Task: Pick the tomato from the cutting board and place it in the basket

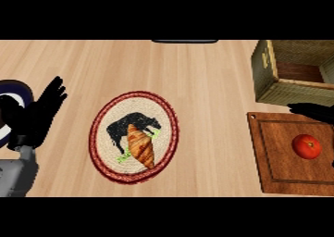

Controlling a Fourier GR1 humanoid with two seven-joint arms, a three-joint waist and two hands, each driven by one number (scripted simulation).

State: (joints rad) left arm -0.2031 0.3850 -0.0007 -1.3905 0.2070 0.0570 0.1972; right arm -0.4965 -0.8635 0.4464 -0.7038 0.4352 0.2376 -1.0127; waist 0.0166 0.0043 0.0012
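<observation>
Red tomato [306,146] lies on the cutting board [278,162], just beneath the right hand's [319,112] spread fingers.

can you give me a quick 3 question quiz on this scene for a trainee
1. True or false: the tomato lies on the cutting board.
2. What rests on the round mat? A) a croissant B) a banana C) a spoon
3. Which hand is nearer the tomato?

Key:
1. True.
2. A, the croissant.
3. The right hand, its fingers over the board's far edge; the left hand rests open at the left.
</observation>
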